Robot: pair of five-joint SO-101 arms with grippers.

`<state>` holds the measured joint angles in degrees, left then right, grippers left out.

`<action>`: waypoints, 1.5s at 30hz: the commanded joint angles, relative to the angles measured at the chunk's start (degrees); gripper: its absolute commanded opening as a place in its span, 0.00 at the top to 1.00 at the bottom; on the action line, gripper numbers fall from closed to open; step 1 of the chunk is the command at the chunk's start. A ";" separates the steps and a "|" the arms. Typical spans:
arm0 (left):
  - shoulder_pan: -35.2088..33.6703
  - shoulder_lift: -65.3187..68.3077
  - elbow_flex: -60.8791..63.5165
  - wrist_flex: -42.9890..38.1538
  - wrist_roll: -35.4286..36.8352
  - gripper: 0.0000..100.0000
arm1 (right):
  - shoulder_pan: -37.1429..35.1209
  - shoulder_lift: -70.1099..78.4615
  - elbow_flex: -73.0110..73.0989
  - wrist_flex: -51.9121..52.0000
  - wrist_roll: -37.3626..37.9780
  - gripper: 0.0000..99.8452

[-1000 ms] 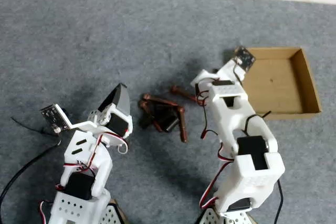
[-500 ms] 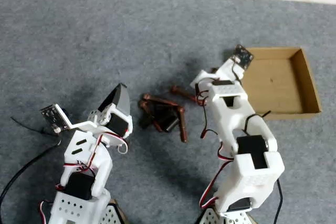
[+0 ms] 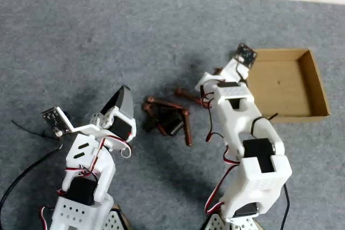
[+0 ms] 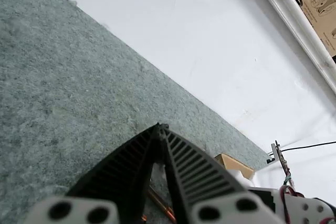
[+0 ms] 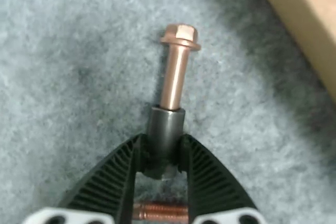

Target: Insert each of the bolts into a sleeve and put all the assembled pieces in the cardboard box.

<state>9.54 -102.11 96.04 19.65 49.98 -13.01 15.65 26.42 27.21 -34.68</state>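
Fingers on the right (image 5: 119, 178) clamp one sleeve (image 5: 165, 130) with one bolt (image 5: 176, 73) in it; left fingers (image 4: 195, 172) closed together.

The high view is fixed above the counter (image 3: 81, 36) and looks down at a slant. In it the cardboard box (image 3: 280, 87) lies beside the right arm, farther from the camera edge than the arm bases.

The left wrist view sits behind the left end effector (image 4: 159, 129) and faces across the counter at a shallow angle, with the cardboard box far off.

The right wrist view looks steeply down past the right end effector (image 5: 160, 142) at close range, just beside the cardboard box.

All three views share the cardboard box.
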 commanded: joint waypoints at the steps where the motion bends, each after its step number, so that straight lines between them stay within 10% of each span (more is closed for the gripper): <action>1: 0.57 0.04 1.27 -1.14 -0.44 0.99 | -0.66 -3.91 0.31 0.75 1.05 1.00; 45: 1.27 0.04 1.27 -1.05 -0.44 0.99 | -1.01 -33.98 21.14 -11.21 9.49 1.00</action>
<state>9.54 -102.11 96.04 19.65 49.98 -13.71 -13.80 48.22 17.89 -25.98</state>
